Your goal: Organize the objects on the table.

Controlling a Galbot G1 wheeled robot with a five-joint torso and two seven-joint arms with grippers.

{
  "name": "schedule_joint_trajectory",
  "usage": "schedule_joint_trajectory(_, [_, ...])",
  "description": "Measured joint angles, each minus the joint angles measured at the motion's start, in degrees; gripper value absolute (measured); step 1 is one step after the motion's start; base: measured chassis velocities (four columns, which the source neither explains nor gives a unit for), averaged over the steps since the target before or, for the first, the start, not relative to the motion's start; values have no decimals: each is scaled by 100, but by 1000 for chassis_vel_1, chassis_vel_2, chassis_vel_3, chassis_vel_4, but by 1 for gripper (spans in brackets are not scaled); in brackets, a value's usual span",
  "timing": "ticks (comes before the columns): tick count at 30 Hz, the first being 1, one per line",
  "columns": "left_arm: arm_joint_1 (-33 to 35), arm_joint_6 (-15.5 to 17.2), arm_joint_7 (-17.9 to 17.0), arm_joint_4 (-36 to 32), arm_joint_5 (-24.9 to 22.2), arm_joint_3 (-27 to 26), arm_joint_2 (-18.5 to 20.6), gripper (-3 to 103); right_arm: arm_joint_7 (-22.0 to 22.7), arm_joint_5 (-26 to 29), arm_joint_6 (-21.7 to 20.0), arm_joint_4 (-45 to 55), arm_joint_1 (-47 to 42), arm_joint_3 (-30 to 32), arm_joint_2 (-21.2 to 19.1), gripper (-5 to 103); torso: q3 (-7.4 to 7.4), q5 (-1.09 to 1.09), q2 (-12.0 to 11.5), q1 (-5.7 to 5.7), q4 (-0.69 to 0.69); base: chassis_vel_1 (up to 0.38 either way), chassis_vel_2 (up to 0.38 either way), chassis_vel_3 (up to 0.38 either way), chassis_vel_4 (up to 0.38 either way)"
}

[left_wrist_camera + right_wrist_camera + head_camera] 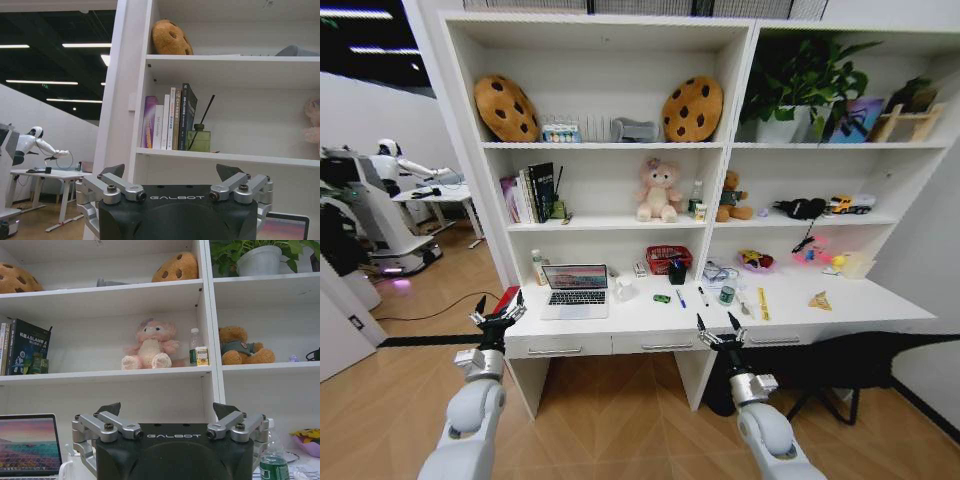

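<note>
Both tools hung released before the tabletop (880, 305): the left tool (498, 312) at its 9 o'clock corner, the right tool (718, 325) at 6 o'clock. On the tabletop the open laptop (575, 290) sat toward 9 o'clock, with the green toy car (662, 298), a pen (680, 297) and the greenish tin (726, 295) near centre.

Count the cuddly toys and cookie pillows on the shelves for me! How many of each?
Cookie pillows: 2, a left one and a right one.
Cuddly toys: 2, a pink plush and a brown teddy.
Total: 4.
</note>
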Motion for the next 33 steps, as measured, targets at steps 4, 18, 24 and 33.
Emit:
schedule_joint_trajectory(4, [2,-1,0,-2,2,-1,-2,100,-2,2,5,-1,0,-2,7,100,0,0,0,0,0,-28,21,9,-23])
schedule_joint_trajectory(18, [28,5,13,-25,3,10,-19,100,131,-127,4,-63,25,24,17,100,2,0,-2,4,2,-134,132,138,-141])
schedule_joint_trajectory(24, [30,5,14,-29,0,6,-19,100,151,-142,5,-72,29,30,17,100,1,0,-2,4,0,-72,95,86,-88])
schedule_joint_trajectory(33, [8,27,7,-80,-7,30,-39,100,155,-179,10,-29,1,26,28,100,-1,0,0,-1,0,-12,8,12,-10])
